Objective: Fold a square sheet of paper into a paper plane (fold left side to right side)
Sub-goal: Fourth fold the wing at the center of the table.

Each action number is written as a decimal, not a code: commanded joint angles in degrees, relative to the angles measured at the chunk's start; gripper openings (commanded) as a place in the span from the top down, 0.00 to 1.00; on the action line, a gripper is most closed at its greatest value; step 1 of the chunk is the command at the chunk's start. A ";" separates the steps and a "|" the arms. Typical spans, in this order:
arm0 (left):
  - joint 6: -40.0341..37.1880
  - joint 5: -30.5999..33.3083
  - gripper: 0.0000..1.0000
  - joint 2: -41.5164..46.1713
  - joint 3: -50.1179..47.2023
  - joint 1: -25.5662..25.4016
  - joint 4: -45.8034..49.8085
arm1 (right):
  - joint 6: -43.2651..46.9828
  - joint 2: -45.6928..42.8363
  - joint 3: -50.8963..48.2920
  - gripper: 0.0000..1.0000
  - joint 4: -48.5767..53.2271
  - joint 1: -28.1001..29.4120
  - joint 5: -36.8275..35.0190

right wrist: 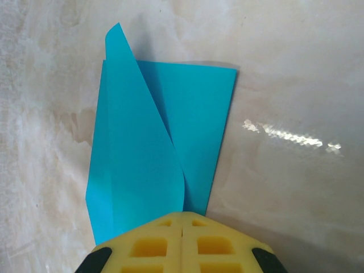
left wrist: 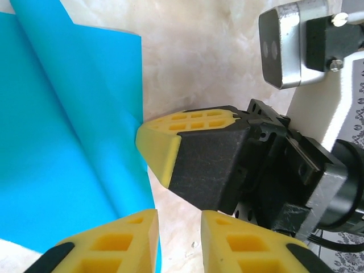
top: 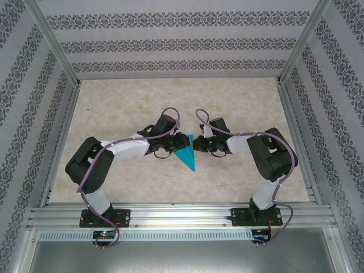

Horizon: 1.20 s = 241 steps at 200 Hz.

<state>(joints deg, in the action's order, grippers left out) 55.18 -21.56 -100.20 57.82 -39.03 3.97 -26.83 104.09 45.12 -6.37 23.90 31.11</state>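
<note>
Overhead, we see both arms bent inward so that the left gripper (top: 177, 142) and the right gripper (top: 199, 145) meet near the middle of the table (top: 142, 102), somewhat closer to its near edge than to its far one. Between them lies the paper plane (top: 186, 154), a teal-blue wedge whose point aims at the near edge.

From above it reads as a small flat triangle. The right wrist view adds its folds: one flap stands up off the flat layer along a slanting crease. There the right gripper's yellow fingers are pressed together at the paper's edge. We cannot tell whether paper is caught between them.

The left wrist view shows the left gripper's fingers parted by a clear gap, clamped on nothing. The paper's edge runs just beside one finger, and the right gripper's tip touches that same edge.
</note>
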 commanded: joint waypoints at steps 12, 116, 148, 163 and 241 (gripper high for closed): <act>0.52 -1.19 0.75 -3.90 2.41 0.40 -2.03 | 2.09 1.67 -0.21 0.97 3.36 0.53 -3.52; 1.50 -1.42 0.75 -8.63 4.01 0.31 -4.19 | 2.92 2.28 0.63 0.97 4.51 0.75 -3.55; 0.99 -0.79 0.75 -9.95 4.62 0.35 -3.55 | 3.08 2.39 0.92 0.97 4.82 1.10 -3.78; 0.31 -0.35 0.75 -10.49 5.07 0.35 -2.47 | 3.10 2.52 0.98 0.97 5.02 1.15 -3.96; -0.42 1.52 0.75 -11.53 3.75 0.45 -0.80 | 3.54 3.22 1.62 0.97 6.01 1.42 -4.63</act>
<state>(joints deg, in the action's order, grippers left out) 55.96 -21.96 -110.02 61.78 -38.74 2.17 -25.30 104.44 46.70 -3.53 24.49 30.59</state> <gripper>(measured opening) 0.248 0.048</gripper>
